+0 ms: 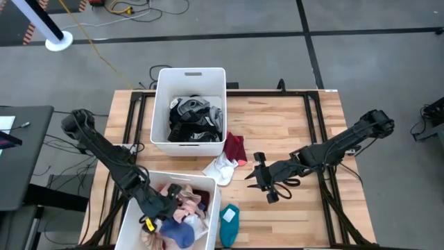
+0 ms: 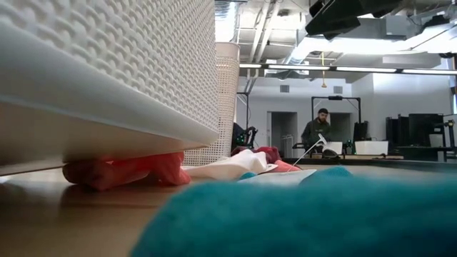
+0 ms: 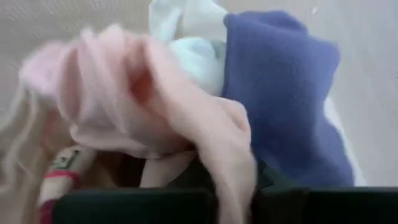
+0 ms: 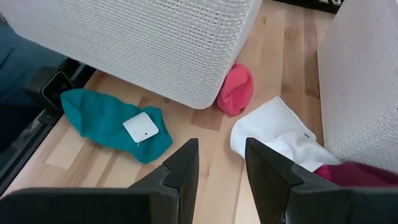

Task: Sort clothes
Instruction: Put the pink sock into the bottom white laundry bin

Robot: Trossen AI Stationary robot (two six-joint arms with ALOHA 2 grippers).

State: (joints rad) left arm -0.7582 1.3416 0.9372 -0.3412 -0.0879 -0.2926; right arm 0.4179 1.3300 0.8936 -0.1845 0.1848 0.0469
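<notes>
While the high view shows none of it, the right wrist view reveals a pink garment (image 4: 236, 90) tucked under the corner of the near bin (image 1: 135, 201). Same view: teal garment (image 4: 115, 121) with white tag, white garment (image 4: 273, 134), maroon garment (image 4: 354, 174) on the table (image 1: 291, 125). Right gripper (image 1: 262, 179) hovers above the table, fingers parted, holding nothing. Left gripper (image 1: 161, 208) sits inside the near bin, fingers closed amid pale pink clothes (image 3: 143, 106) and a blue piece (image 3: 280, 93). Far bin (image 1: 189, 76) holds black and grey clothes (image 1: 194, 119).
</notes>
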